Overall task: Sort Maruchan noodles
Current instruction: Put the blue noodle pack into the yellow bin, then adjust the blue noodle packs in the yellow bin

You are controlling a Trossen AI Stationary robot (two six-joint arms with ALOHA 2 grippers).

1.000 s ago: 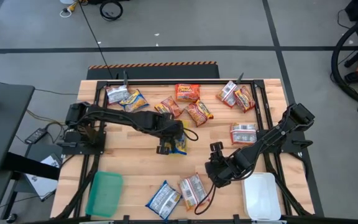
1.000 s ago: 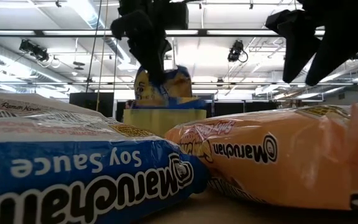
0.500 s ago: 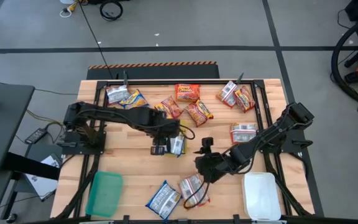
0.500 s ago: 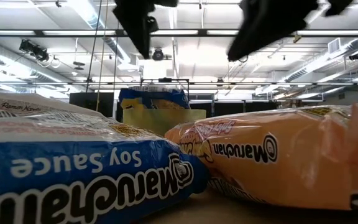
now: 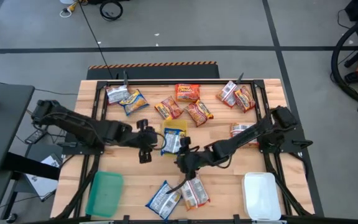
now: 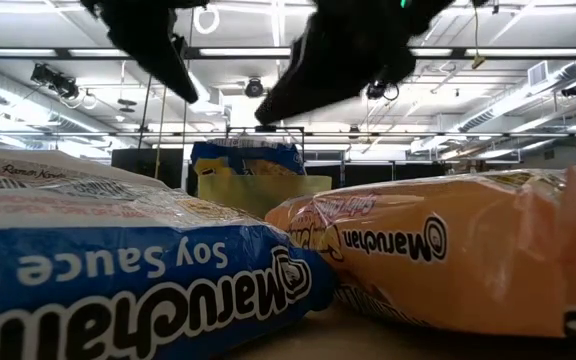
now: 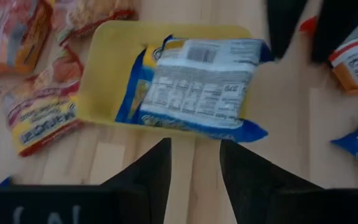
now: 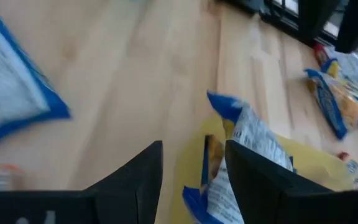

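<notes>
A yellow tray [image 5: 174, 126] stands at mid-table with a blue-and-yellow Maruchan packet [image 5: 173, 142] lying in it, back side up. One end of the packet reaches over the tray's rim [image 7: 247, 132]. My left gripper [image 5: 145, 146] is open and empty just left of the tray [image 7: 104, 74]. My right gripper [image 5: 183, 162] is open and empty just near-right of the tray [image 8: 303, 162], facing the packet [image 8: 247, 155]. Other packets lie loose on the table.
Orange-red, silver-white and blue-and-yellow packets lie along the far side [image 5: 187, 93], with one at the right [image 5: 243, 132]. Two packets lie near the front edge [image 5: 163, 199] [image 5: 193, 191] and fill the low view [image 6: 118, 270]. A green tray [image 5: 104, 193] sits front left and a white tray [image 5: 261, 196] front right.
My left gripper has let go of the blue-and-yellow packet, which now lies in the yellow tray, and has drawn back toward the table's left edge. My right gripper has gone toward the table's left, up to the yellow tray.
</notes>
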